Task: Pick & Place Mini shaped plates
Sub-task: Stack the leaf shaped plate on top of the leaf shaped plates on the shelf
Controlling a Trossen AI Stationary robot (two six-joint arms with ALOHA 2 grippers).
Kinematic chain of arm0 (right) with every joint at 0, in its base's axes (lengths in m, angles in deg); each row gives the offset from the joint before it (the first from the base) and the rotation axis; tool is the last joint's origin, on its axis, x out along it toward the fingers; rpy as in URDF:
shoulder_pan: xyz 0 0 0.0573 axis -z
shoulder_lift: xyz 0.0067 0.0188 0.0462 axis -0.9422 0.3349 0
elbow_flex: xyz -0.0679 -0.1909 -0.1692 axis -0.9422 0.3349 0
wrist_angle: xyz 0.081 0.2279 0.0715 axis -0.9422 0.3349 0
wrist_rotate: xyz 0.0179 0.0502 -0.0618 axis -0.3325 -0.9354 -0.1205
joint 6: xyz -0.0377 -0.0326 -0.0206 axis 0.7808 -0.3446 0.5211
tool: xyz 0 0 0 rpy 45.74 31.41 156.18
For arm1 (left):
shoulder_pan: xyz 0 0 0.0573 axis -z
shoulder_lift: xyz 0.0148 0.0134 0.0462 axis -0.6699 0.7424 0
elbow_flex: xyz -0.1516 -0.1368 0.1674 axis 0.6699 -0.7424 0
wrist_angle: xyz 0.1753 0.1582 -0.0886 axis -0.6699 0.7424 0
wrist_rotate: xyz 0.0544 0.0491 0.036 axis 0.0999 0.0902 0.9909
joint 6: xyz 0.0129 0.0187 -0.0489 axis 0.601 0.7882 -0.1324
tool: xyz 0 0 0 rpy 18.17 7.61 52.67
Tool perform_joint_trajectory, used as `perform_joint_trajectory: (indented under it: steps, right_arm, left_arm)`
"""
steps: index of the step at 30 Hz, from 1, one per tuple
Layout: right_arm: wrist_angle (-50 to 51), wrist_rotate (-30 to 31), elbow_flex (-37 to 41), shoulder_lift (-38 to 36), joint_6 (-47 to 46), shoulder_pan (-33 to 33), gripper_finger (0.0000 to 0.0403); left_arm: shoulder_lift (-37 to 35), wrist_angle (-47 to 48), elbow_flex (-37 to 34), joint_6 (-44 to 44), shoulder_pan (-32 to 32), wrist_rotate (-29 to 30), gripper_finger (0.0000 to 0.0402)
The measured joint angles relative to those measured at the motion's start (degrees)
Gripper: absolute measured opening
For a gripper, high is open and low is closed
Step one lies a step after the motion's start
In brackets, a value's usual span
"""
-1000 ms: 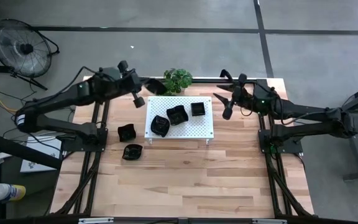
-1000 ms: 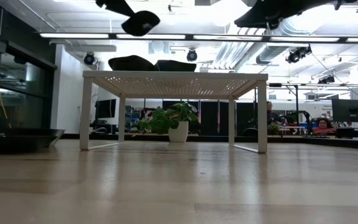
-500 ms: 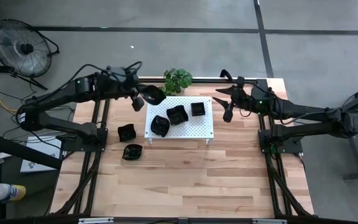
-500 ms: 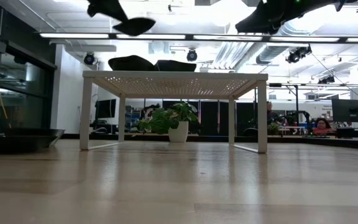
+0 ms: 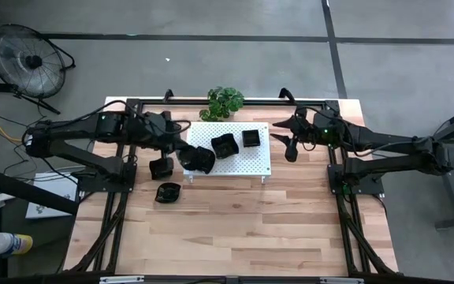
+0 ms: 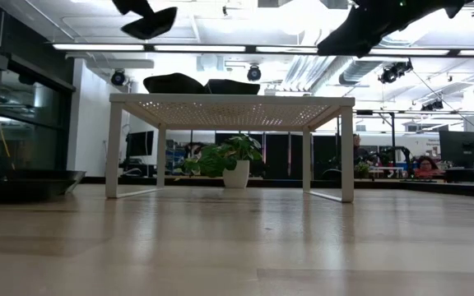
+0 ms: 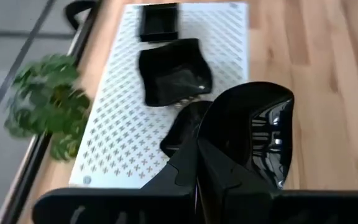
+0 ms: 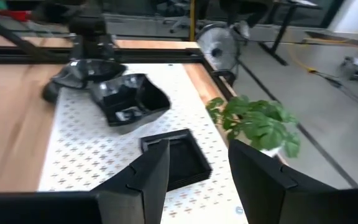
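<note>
**A:** Start from above. Where are the arms?

**B:** The left gripper (image 5: 181, 150) hangs over the left end of the white perforated board (image 5: 254, 162), fingers pinching a glossy round plate (image 5: 198, 158). Three more plates lie on the board: one under the held plate, a wavy-edged plate (image 5: 225, 145) and a small square plate (image 5: 251, 138). Two others sit on the wooden table (image 5: 243, 221) left of the board, one (image 5: 161, 167) just beside the left arm, one (image 5: 167, 192) nearer the front. The right gripper (image 5: 284, 141) waits off the board's right end, fingers spread, holding nothing. A potted plant (image 5: 225, 101) stands behind the board.

**A:** And from table height?

**B:** The held plate (image 6: 149, 23) hangs tilted above the board's (image 6: 231, 100) left side, clear of it. Two dark plates (image 6: 174, 83) are visible on top.

**A:** The left wrist camera?

**B:** Its fingers (image 7: 219, 168) are clamped on the rim of the round plate (image 7: 263, 134), which hangs over another dark plate (image 7: 182, 127) on the board; the wavy one (image 7: 173, 72) and the square one (image 7: 159, 22) lie beyond.

**A:** The right wrist?

**B:** Fingers (image 8: 146, 174) stand apart with the square plate (image 8: 178, 158) showing between them; farther off, the left gripper (image 8: 87, 37) holds its plate (image 8: 86, 71).
</note>
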Motion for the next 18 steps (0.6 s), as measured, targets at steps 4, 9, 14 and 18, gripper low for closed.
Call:
perform_joint_trajectory:
  steps: [4,9,14,18]
  right_arm:
    - [0.3,-3.6,0.0,0.0,0.0,0.0,0.0161]
    - [1.3,-4.8,0.0,0.0,-0.8,0.0,0.0161]
    - [1.8,-4.8,0.0,0.0,-0.9,0.0,0.0161]
    - [2.5,-4.8,0.0,0.0,-0.9,0.0,0.0161]
  left_arm:
    - [0.5,0.6,0.0,7.7,-1.4,-2.8,0.0000]
    - [2.3,0.1,0.0,12.1,-7.0,-10.6,0.0000]
    - [5.2,1.8,1.6,16.8,-13.2,-18.6,0.0000]
    - [8.5,2.9,5.1,20.1,-16.8,-22.7,0.0000]
